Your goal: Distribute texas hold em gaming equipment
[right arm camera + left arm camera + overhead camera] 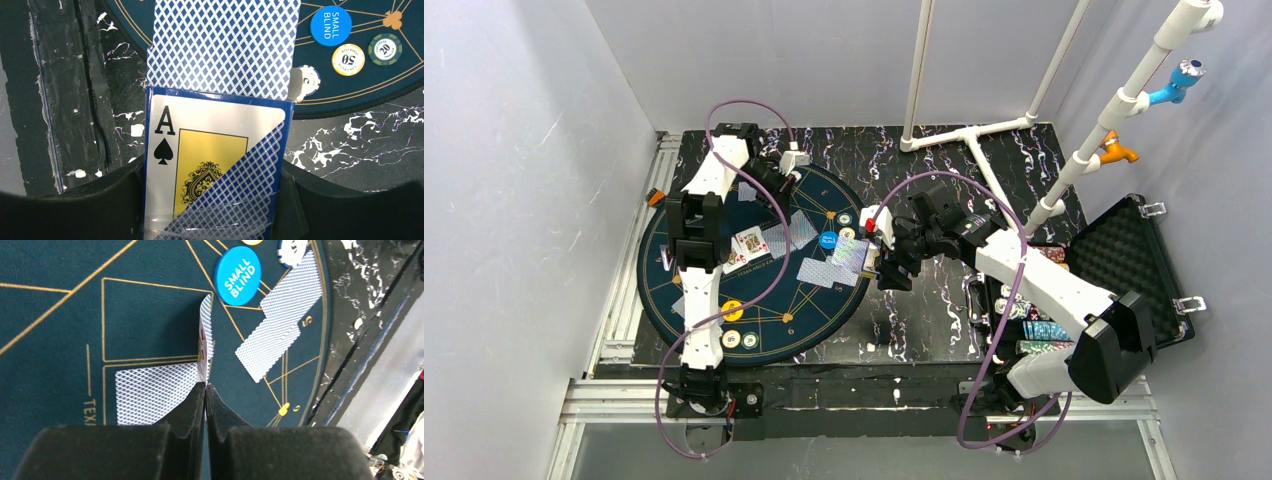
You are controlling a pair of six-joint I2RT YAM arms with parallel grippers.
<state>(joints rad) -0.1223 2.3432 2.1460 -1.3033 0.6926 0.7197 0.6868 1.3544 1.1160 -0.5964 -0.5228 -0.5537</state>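
Observation:
My left gripper [205, 385] is shut on a playing card [205, 335] that stands on edge above the mat. A face-down card [155, 390] lies just left of it. Two overlapping face-down cards [280, 325] lie near the mat's rim, beyond a blue small-blind disc [237, 268]. At the mat's right edge my right gripper [212, 200] is shut on an ace-of-spades card box [215, 165], from which patterned cards [222, 47] stick out. Chips marked 50 [347, 59] and 20 [385, 48] lie beside the disc [330, 25]. From above, the left gripper [776, 192] is over the mat's far side and the right gripper [869, 262] is at its right rim.
The round dark-blue mat [674, 300] covers the table's left half. A face-up card [749, 243] and chips [732, 310] lie by the left arm. The open black case [1124, 260] with chip rows [1044, 330] stands at the right. White pipes [969, 135] cross the back.

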